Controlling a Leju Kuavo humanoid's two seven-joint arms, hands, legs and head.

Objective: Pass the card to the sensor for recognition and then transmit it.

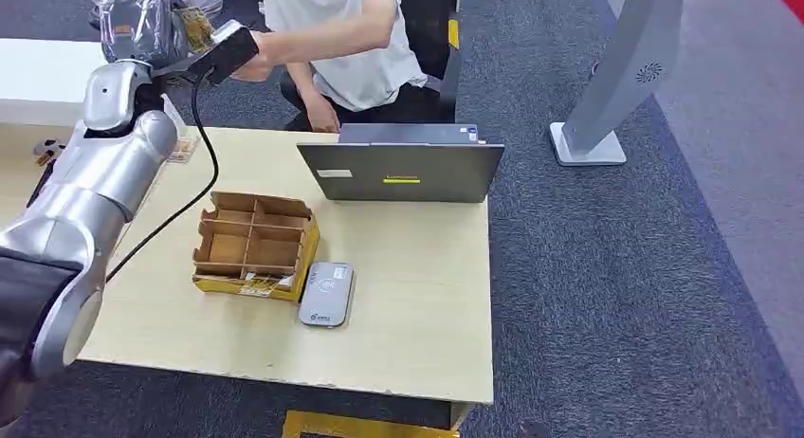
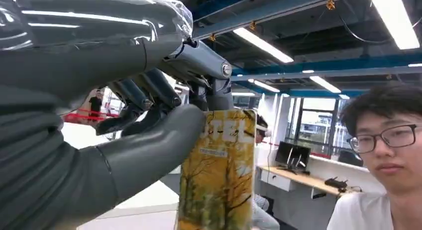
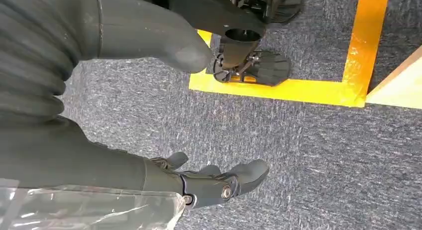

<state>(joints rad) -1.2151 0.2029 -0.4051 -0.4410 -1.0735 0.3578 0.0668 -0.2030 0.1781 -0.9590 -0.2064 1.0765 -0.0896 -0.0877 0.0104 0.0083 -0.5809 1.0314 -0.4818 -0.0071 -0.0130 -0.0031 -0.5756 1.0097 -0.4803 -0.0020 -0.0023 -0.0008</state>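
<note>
A light wooden table (image 1: 417,296) fills the middle of the scene, a person (image 1: 341,40) in a white shirt seated at its far edge. Near the far side of the table stands a grey laptop (image 1: 403,171), its lid towards the robot; nearer and to the left sits an open cardboard divider box (image 1: 254,244), with the flat grey card sensor (image 1: 326,293) just beside its right wall. The robot's left hand (image 1: 142,26) is raised high at far left, beyond the table's far-left corner, pinching the card (image 2: 219,175) between thumb (image 2: 149,150) and fingers (image 2: 144,98) by its upper end; the yellow, tree-printed face hangs free below. The person's hand reaches towards the card in the head view. The right hand (image 3: 209,182) hangs at the robot's side over grey carpet, fingers loosely spread, holding nothing.

The card looks thin, light, fairly stiff and glossy, so likely slippery: an edge pinch suits it. The box and a black cable (image 1: 185,206) trailing from the left arm lie between the raised hand and the sensor.
</note>
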